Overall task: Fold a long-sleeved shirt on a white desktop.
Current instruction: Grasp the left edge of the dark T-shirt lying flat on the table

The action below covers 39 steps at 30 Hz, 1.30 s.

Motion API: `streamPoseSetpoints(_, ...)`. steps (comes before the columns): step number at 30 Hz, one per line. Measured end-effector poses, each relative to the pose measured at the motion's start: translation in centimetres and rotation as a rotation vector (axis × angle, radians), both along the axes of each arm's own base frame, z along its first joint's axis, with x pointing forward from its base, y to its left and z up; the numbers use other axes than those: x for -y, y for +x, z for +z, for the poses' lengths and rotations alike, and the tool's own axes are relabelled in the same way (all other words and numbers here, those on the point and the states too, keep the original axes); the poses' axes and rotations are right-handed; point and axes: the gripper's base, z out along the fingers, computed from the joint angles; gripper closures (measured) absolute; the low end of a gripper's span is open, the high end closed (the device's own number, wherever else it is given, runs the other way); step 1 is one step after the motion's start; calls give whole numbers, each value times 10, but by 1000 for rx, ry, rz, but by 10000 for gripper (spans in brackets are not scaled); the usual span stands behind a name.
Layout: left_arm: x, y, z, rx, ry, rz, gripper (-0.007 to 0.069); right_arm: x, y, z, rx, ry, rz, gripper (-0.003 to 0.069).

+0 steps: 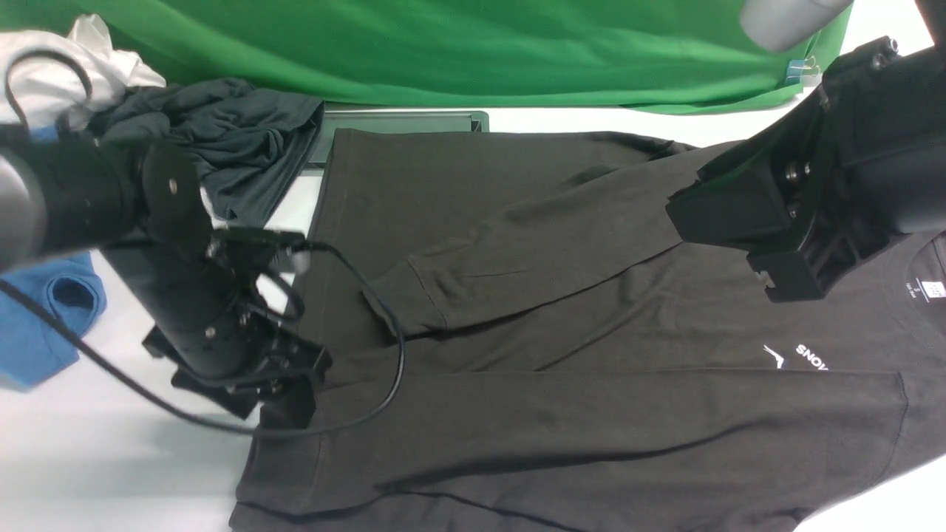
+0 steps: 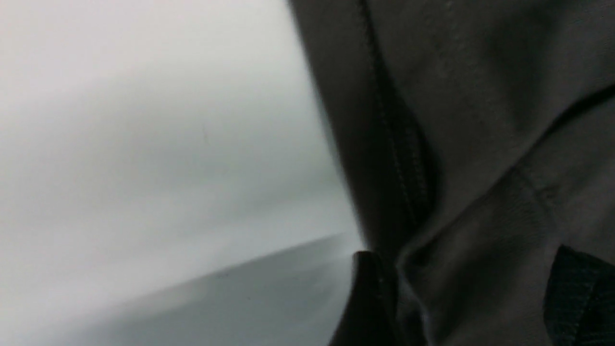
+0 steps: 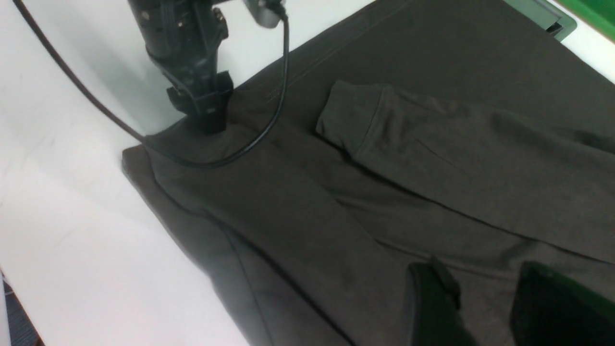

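Observation:
The long-sleeved shirt (image 1: 591,414) lies flat and sideways on the white desktop (image 1: 111,458), neck and white logo to the right, hem to the left. One sleeve is folded across the body, its cuff (image 1: 395,295) near the middle. My left gripper (image 1: 292,414) sits low at the hem edge. In the left wrist view its fingers (image 2: 370,298) stand wide apart over the cloth (image 2: 480,96), open. My right gripper (image 1: 728,222) hangs above the chest. In the right wrist view it (image 3: 490,307) is open, with only the shirt (image 3: 432,120) below.
A dark grey-teal garment (image 1: 236,140), a white cloth (image 1: 52,66) and a blue shirt (image 1: 44,310) lie at the left. A dark flat tray (image 1: 406,120) sits behind the hem. The green backdrop (image 1: 443,44) closes the far side. The left arm's cable (image 1: 384,384) drapes on the shirt.

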Motion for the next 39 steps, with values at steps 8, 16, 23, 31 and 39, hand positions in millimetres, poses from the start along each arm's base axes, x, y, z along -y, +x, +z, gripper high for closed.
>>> streamPoseSetpoints(8, -1, -3, -8, 32, 3, 11, 322, 0, 0, 0, 0, 0, 0, 418)
streamPoseSetpoints(16, -2, -6, 10, 99, -6, 5, 383, 0, 0, 0, 0, 0, 0, 418)
streamPoseSetpoints(23, -2, -6, 9, 115, -6, 9, 383, 0, 0, 0, 0, 0, 0, 418)
streamPoseSetpoints(31, -3, -6, 2, 121, -1, 14, 383, 0, 0, 0, -2, 2, -2, 418)
streamPoseSetpoints(39, -6, -6, 1, 123, 40, 21, 383, 0, 0, 0, -1, 2, -2, 418)
